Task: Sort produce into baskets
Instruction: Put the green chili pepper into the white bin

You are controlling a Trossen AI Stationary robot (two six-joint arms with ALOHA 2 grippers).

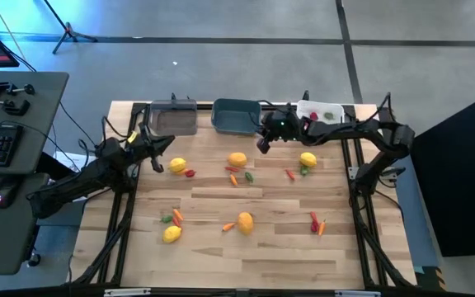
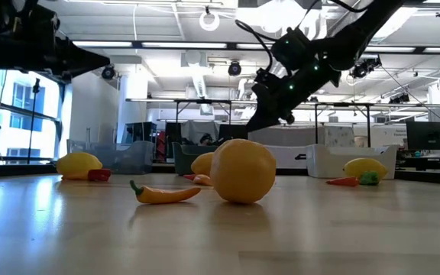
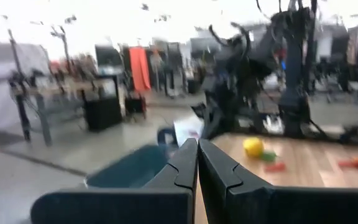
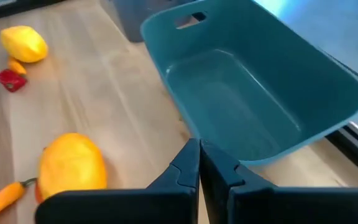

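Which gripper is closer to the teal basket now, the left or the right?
Right. The right gripper hovers shut at the teal basket's near edge; the left gripper, also shut, is farther, before the grey basket.

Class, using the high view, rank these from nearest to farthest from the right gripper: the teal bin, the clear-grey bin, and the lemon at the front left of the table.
1. teal bin, right beside the right gripper, at the back edge.
2. clear-grey bin, farther left along the back.
3. front-left lemon, far across the table.
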